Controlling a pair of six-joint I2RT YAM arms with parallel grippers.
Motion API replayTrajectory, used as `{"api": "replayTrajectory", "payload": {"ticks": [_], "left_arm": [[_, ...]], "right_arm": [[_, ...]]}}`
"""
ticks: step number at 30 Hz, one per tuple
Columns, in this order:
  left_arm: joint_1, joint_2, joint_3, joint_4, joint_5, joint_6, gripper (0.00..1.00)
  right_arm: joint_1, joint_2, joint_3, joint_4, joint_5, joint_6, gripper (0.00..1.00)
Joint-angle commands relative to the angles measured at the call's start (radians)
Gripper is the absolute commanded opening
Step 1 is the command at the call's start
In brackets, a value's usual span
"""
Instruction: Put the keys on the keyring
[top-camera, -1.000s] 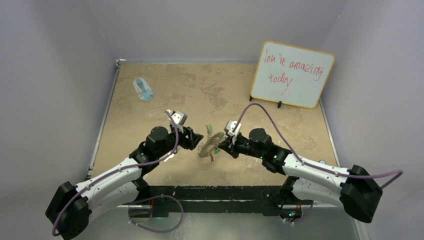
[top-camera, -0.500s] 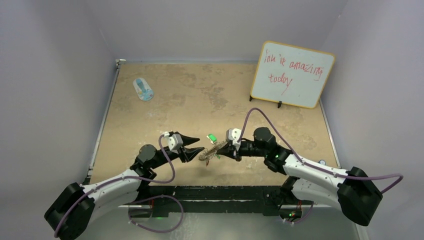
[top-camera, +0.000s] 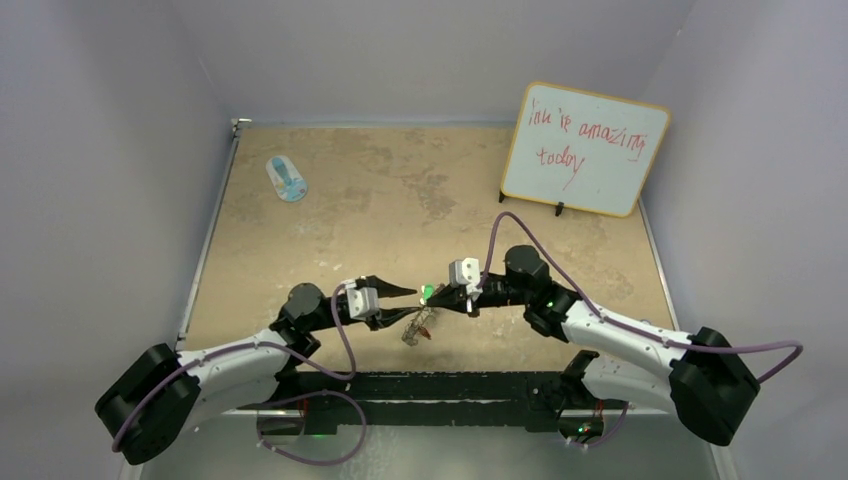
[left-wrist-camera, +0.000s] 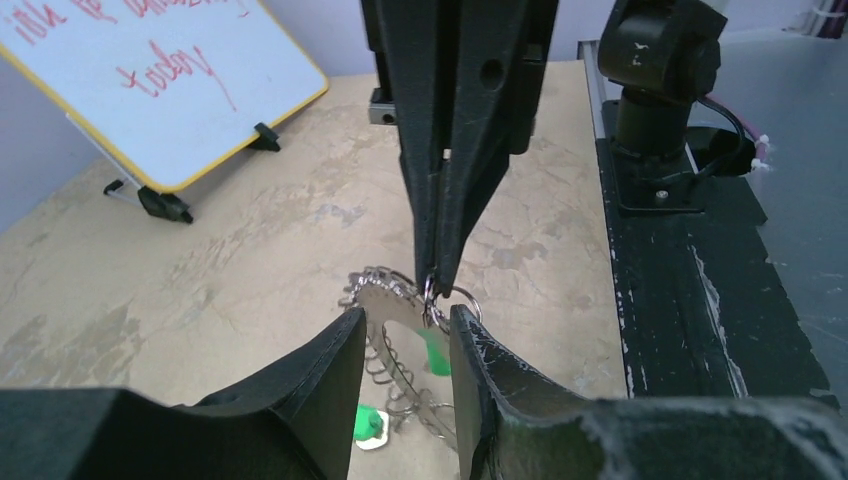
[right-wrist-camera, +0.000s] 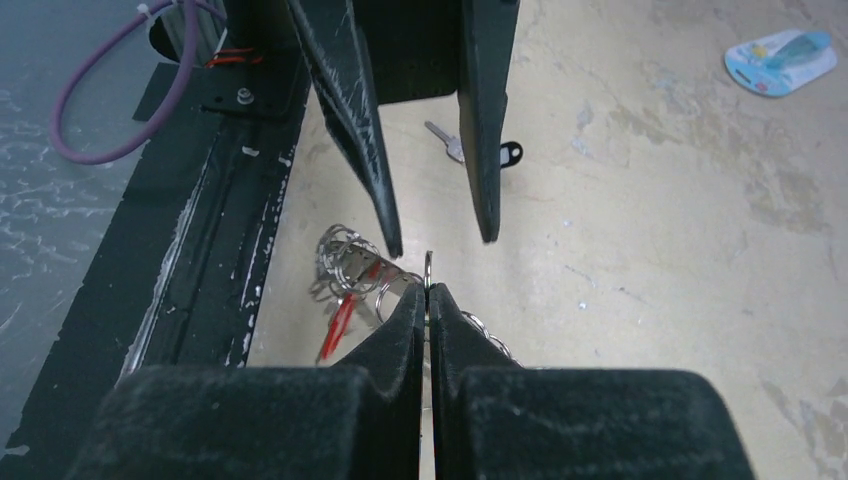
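The keyring (top-camera: 418, 327) hangs edge-on over the table's near edge, its wire loops showing round the rim (left-wrist-camera: 385, 312). My right gripper (right-wrist-camera: 428, 292) is shut on one of those wire loops (left-wrist-camera: 432, 292). My left gripper (left-wrist-camera: 405, 335) is open, one finger on each side of the ring plate, with a gap to it on both sides. A key's green tag (left-wrist-camera: 435, 352) and a red tag (right-wrist-camera: 340, 320) dangle from the ring. A key with a black tag (right-wrist-camera: 480, 150) lies loose on the table below the left fingers (right-wrist-camera: 370, 130).
A green-and-white piece (left-wrist-camera: 368, 425) hangs from the ring. The blue-and-white oval object (top-camera: 287, 178) sits far left. A whiteboard (top-camera: 585, 148) stands at the back right. The black front rail (left-wrist-camera: 680, 300) runs close beside the ring.
My left arm has risen slightly and stretched right until its jaws straddle the ring, and the jaws have narrowed. The right gripper has kept its hold, and the ring now hangs higher and nearer.
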Motion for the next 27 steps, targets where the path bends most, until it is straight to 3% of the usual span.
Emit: {"api": "replayTrajectory", "payload": {"ticks": [1, 6, 17, 19, 23, 27], "left_arm": [[-0.041, 0.025, 0.061, -0.022, 0.033, 0.099, 0.34], [-0.050, 0.044, 0.068, -0.022, -0.004, 0.110, 0.28], [-0.050, 0.013, 0.110, -0.135, -0.026, 0.144, 0.01], [-0.050, 0.004, 0.127, -0.169, -0.023, 0.150, 0.02], [-0.050, -0.033, 0.147, -0.236, -0.058, 0.173, 0.19], [-0.050, -0.072, 0.149, -0.306, -0.088, 0.220, 0.26]], "right_arm": [[-0.005, 0.001, 0.067, 0.029, -0.060, -0.047, 0.00], [-0.006, 0.010, 0.084, 0.006, -0.073, -0.053, 0.00], [-0.006, 0.005, 0.091, -0.015, -0.074, -0.063, 0.00], [-0.006, 0.005, 0.096, -0.026, -0.071, -0.072, 0.00], [-0.006, -0.005, 0.101, -0.040, -0.063, -0.082, 0.00], [-0.006, -0.010, 0.101, -0.038, -0.061, -0.085, 0.00]]}}
